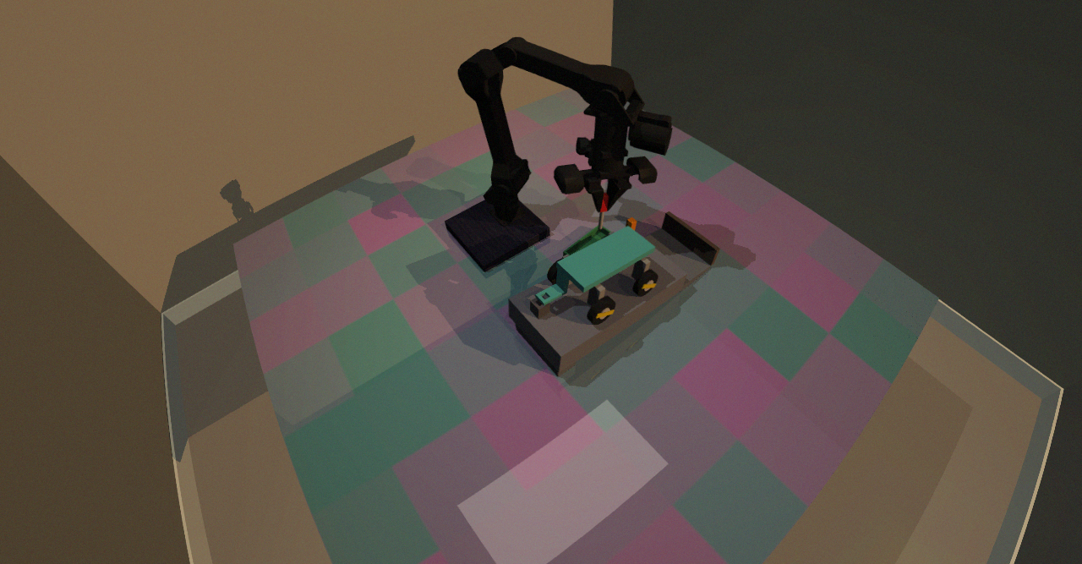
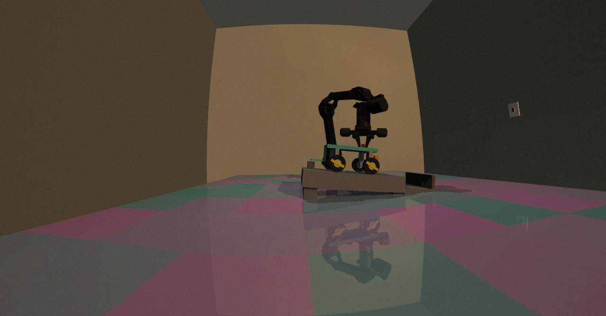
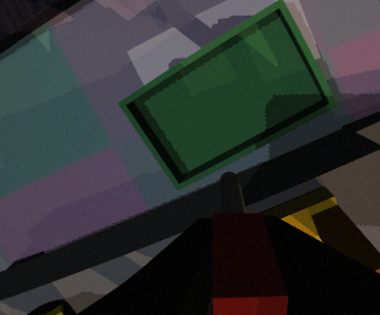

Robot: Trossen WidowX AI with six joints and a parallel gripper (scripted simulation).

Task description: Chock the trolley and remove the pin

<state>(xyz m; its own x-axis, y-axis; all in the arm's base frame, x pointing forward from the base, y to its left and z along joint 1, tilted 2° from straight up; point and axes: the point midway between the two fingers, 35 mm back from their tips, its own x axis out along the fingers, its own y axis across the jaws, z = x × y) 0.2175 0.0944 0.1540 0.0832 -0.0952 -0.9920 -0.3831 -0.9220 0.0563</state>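
My gripper (image 1: 605, 199) (image 2: 363, 145) (image 3: 235, 231) is shut on the red head of the stop pin (image 1: 604, 203) (image 3: 249, 262). The pin hangs with its grey shaft down, out of the ramp. In the wrist view its tip shows just beside the near edge of the green tray (image 1: 576, 245) (image 3: 225, 114), which looks empty. The teal trolley (image 1: 607, 256) (image 2: 351, 148) stands on the ramp (image 1: 605, 350) (image 2: 351, 180). The yellow chock (image 3: 300, 220) sits on the ramp; its orange handle (image 1: 631, 223) (image 2: 375, 157) shows beyond the trolley. My fingers hide where chock and wheel meet.
The ramp's raised end board (image 1: 690, 238) (image 2: 419, 180) stands at its downhill end. The trolley's small hitch plate (image 1: 548, 295) points uphill. The arm's dark base (image 1: 497, 232) is on the tray's side of the ramp. A trolley wheel (image 3: 52, 308) shows at the wrist view's lower left.
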